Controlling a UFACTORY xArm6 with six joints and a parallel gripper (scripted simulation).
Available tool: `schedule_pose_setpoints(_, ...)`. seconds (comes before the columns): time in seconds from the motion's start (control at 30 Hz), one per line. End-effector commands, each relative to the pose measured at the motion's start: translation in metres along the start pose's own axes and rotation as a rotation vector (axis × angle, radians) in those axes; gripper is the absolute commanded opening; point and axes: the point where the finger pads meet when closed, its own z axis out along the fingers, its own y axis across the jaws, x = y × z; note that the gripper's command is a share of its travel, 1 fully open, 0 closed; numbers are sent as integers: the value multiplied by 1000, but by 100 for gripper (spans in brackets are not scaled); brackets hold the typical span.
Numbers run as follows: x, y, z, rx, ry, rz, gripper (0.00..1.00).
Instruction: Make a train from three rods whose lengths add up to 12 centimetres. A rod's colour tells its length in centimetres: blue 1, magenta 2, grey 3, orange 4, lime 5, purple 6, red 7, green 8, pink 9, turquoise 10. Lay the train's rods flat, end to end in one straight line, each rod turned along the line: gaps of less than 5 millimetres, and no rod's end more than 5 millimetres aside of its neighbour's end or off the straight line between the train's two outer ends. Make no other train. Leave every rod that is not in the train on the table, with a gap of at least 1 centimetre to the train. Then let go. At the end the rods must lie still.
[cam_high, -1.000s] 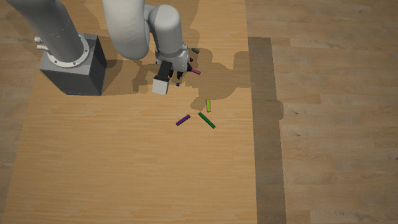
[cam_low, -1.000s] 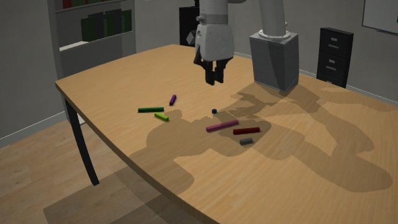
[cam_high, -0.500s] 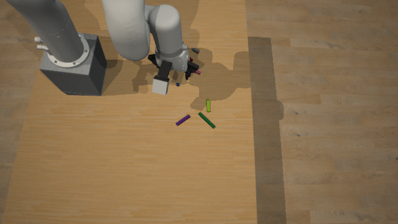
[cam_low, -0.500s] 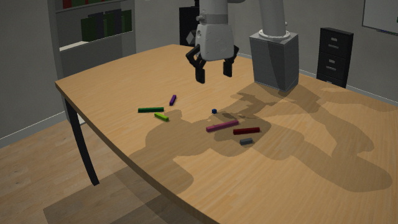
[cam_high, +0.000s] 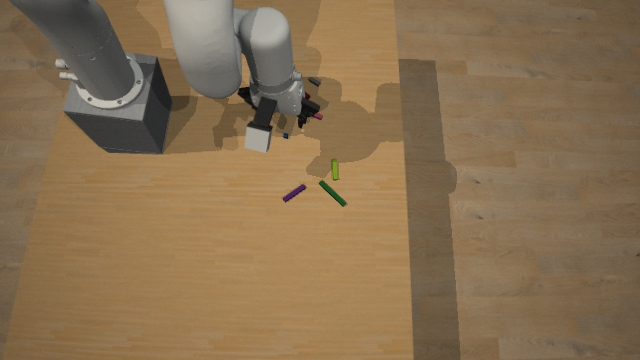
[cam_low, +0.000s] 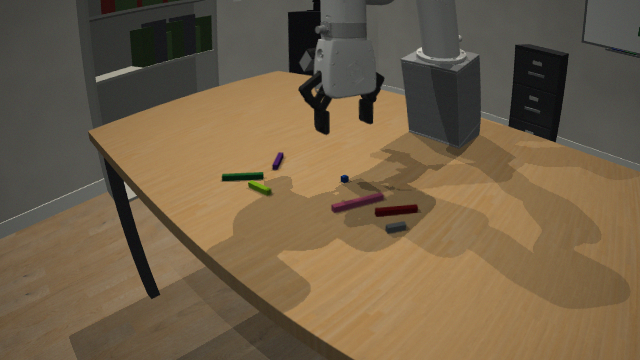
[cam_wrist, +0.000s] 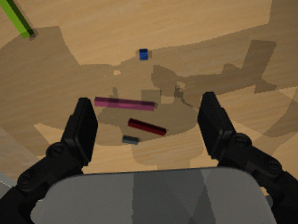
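My gripper (cam_low: 344, 121) is open and empty, well above the table, over the shaded patch. Below it in the wrist view lie a long pink rod (cam_wrist: 124, 103), a dark red rod (cam_wrist: 147, 127) and a short grey rod (cam_wrist: 131, 139), all apart from each other. They also show in the exterior view: pink (cam_low: 357, 202), red (cam_low: 396, 210), grey (cam_low: 396, 227). A small blue rod (cam_low: 344, 178) lies a little beyond the pink one. Farther off lie a purple rod (cam_low: 278, 161), a green rod (cam_low: 242, 176) and a lime rod (cam_low: 260, 188), close together but not in line.
The arm's grey base block (cam_low: 440, 95) stands on the table behind the gripper. The table's near edge (cam_low: 165, 210) runs close to the green and lime rods. A bookshelf (cam_low: 150, 50) and a black cabinet (cam_low: 537, 90) stand off the table.
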Motion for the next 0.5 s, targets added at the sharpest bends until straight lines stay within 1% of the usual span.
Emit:
schedule_pose_setpoints(0.0, -2, -2, 0, 2, -3, -10, 100)
schedule_pose_setpoints(0.17, -17, -14, 2, 4, -17, -101, 100)
schedule_pose_setpoints(0.37, -60, -35, 6, 4, -47, -345, 100)
schedule_pose_setpoints(0.43, -60, -35, 6, 4, -47, -345, 100)
schedule_pose_setpoints(0.47, -69, -38, 7, 4, -51, -397, 100)
